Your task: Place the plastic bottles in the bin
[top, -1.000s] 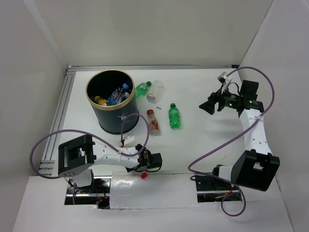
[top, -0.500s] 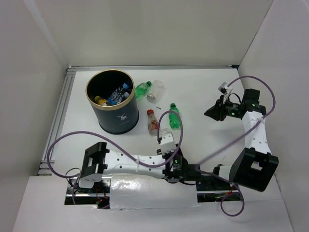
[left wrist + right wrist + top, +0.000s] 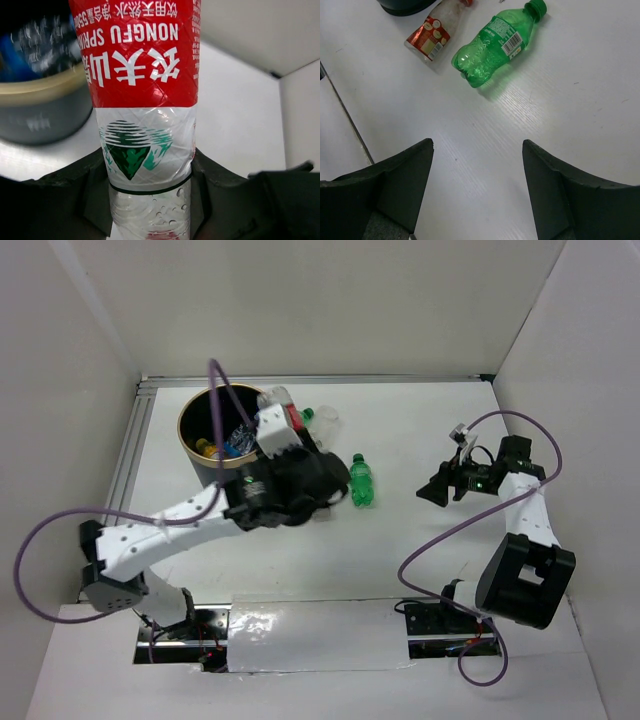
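My left gripper point(image 3: 300, 452) point(image 3: 150, 186) is shut on a clear plastic bottle point(image 3: 289, 414) point(image 3: 142, 75) with a red Nongfu Spring label. It holds the bottle in the air beside the right rim of the black, gold-rimmed bin point(image 3: 212, 430) point(image 3: 42, 107), which has several bottles inside. A green bottle point(image 3: 362, 481) point(image 3: 492, 45) lies on the table right of the left arm. A small red-labelled bottle point(image 3: 432, 34) lies next to it. My right gripper point(image 3: 436, 491) point(image 3: 477, 165) hangs open and empty above the table, right of the green bottle.
Another green bottle point(image 3: 306, 417) and a clear crumpled bottle point(image 3: 327, 421) lie right of the held bottle near the bin. White walls close in the table on three sides. A metal rail point(image 3: 128, 470) runs along the left edge.
The left arm has swung from the near table edge up to the bin's right rim, now carrying the red-label bottle. The right gripper has shifted slightly and stands open.
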Motion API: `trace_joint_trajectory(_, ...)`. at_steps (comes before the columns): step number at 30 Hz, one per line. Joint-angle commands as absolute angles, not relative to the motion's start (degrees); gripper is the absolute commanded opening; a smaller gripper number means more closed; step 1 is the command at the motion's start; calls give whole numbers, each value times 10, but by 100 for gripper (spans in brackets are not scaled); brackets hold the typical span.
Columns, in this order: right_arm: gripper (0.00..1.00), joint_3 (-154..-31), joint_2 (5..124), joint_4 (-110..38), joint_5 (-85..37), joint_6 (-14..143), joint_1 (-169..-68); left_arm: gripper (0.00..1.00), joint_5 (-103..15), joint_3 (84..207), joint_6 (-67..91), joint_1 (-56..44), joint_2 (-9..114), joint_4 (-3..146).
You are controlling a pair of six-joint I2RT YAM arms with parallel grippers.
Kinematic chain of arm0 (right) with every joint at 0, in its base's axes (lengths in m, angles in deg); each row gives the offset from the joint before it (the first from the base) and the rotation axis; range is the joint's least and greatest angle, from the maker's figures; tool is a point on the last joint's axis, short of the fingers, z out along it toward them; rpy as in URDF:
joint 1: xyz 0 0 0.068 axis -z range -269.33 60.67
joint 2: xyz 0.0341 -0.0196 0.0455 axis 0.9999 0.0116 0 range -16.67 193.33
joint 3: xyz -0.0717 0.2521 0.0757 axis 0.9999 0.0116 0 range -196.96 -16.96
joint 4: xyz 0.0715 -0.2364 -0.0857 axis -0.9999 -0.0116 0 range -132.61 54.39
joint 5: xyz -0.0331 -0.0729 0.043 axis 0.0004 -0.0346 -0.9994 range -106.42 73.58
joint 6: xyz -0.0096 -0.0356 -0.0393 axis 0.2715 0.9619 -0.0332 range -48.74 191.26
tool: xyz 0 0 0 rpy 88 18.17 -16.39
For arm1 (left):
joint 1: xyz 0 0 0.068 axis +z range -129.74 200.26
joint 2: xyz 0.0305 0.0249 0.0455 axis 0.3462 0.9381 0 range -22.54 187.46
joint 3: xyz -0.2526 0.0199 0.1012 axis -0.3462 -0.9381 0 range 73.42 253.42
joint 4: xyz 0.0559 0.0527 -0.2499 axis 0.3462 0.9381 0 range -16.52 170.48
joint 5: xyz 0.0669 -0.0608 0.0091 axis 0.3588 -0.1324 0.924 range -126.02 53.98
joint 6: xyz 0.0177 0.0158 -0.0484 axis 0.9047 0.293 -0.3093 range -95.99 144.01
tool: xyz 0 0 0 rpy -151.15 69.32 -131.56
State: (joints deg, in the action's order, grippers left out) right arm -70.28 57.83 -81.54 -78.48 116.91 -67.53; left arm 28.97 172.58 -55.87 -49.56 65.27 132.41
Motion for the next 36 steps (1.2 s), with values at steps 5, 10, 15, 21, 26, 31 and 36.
trace_joint_trajectory(5,79,-702,573,-796,-787,1166,-672,5,168,1623,-189,-282,515,959)
trace_joint_trajectory(10,78,-697,573,-796,-787,1166,-672,5,72,1648,-145,-174,536,969)
trace_joint_trajectory(15,79,-703,585,-796,-787,1166,-690,9,45,1654,-101,-79,580,983)
trace_joint_trajectory(21,92,-714,617,-725,-680,1047,-813,74,61,1640,-84,-44,637,1034)
trace_joint_trajectory(26,97,-720,675,-651,-606,926,-874,94,61,1641,-78,-37,632,1034)
trace_joint_trajectory(31,100,-739,731,-593,-537,850,-942,98,83,1661,-52,-87,598,1063)
trace_joint_trajectory(36,100,-765,796,-530,-498,772,-994,100,148,1607,-34,-308,555,1058)
